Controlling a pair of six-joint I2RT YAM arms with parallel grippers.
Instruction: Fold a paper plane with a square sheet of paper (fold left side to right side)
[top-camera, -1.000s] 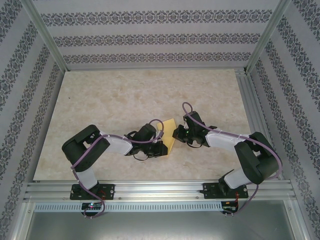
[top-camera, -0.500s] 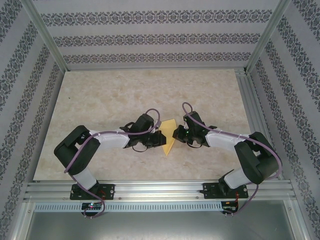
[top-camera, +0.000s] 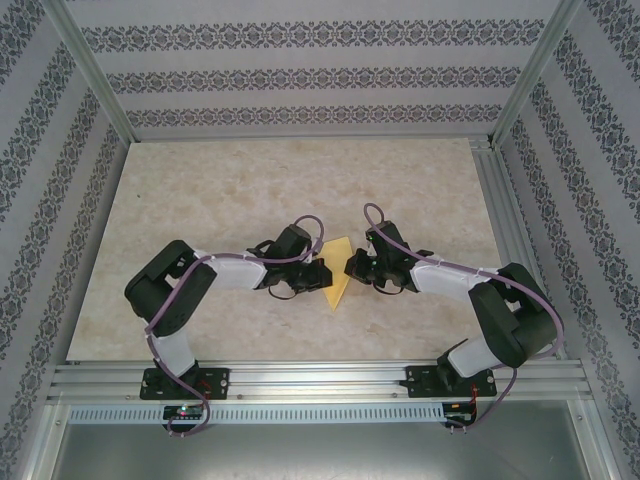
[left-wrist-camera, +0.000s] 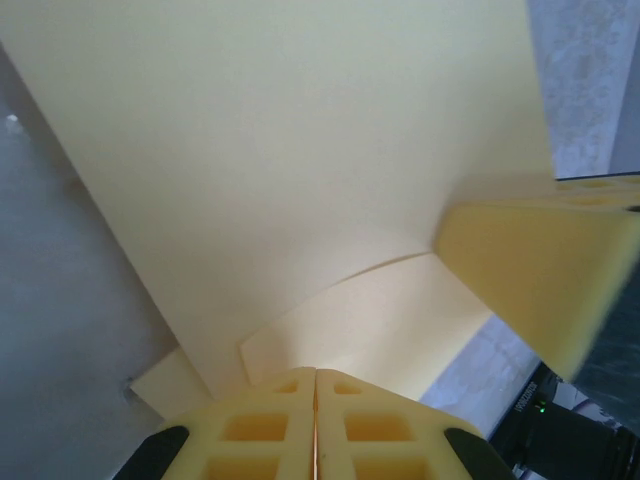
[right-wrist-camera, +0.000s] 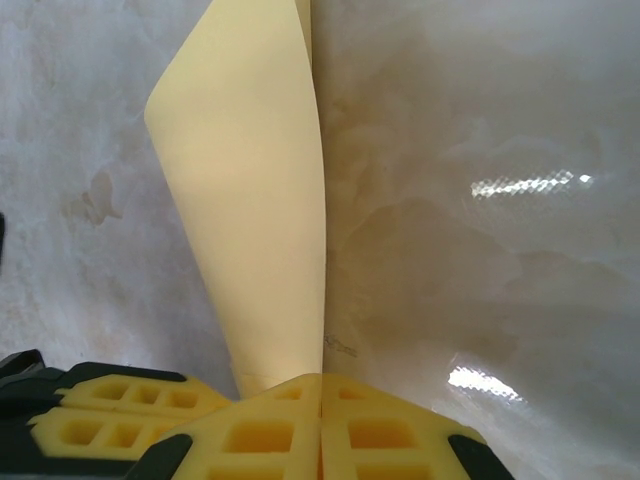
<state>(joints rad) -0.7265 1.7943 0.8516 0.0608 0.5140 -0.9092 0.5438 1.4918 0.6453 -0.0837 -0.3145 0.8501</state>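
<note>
Left jaws are slightly open over the paper, and only the right jaws are closed on it, pinching an edge; the curled, partly folded sheet is between them, near the surface (top-camera: 250, 190).

paper (top-camera: 336, 290) between left gripper (top-camera: 322, 272), right gripper (top-camera: 352, 266)

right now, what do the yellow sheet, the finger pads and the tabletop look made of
Sheet: thin matte paper, curling and creased. Finger pads: likely moulded yellow plastic or rubber, with square pockets. Tabletop: probably glossy marble-look laminate; it mirrors light.
</note>
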